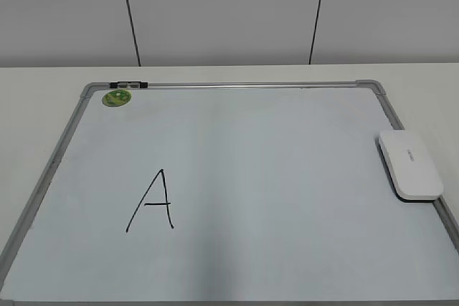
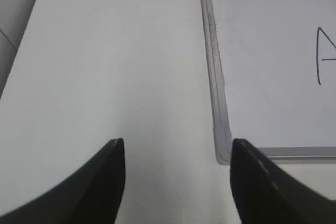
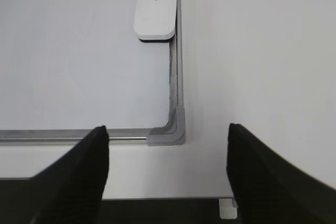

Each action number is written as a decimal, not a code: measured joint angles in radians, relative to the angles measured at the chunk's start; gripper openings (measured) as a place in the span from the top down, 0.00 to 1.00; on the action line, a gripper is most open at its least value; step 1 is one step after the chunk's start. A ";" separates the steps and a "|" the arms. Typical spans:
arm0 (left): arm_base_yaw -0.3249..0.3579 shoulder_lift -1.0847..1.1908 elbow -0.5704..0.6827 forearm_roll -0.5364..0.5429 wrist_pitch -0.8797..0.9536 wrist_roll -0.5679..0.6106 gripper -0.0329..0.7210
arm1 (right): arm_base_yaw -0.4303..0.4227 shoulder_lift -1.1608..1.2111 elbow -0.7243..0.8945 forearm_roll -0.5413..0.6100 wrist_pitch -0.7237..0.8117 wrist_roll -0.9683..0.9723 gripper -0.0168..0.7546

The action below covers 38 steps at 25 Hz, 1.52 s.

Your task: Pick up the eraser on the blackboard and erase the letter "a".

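Glossy rounded white eraser (image 1: 410,165) lies on the metal-framed whiteboard (image 1: 237,85); both hands (image 2: 177,153) (image 3: 168,137) gape wide, empty.

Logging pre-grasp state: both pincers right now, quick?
Left pincer: open, empty, over the table beside the whiteboard corner.
Right pincer: open, empty, short of the eraser.

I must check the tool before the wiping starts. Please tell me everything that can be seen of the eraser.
The eraser is a white, glossy, plastic-looking block with rounded corners, small grey lettering on top and a dark underside showing at its near end. It lies flat on the whiteboard by the right edge, its long side running along the frame and partly over it. Nothing holds it: the right gripper, fingers apart, is short of it, near the board's corner.
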 joint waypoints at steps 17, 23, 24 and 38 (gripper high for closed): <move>0.040 -0.120 0.000 0.000 0.000 0.000 0.39 | -0.018 -0.099 0.000 0.000 0.002 0.000 0.30; 0.040 -0.120 0.000 0.000 0.000 0.000 0.42 | -0.018 -0.099 0.000 0.000 0.002 0.000 0.30; 0.040 -0.120 0.000 0.000 0.000 0.000 0.43 | -0.018 -0.099 0.000 0.000 0.002 0.000 0.30; 0.040 -0.120 0.000 0.000 0.000 0.000 0.49 | -0.018 -0.099 0.000 0.000 0.002 0.000 0.30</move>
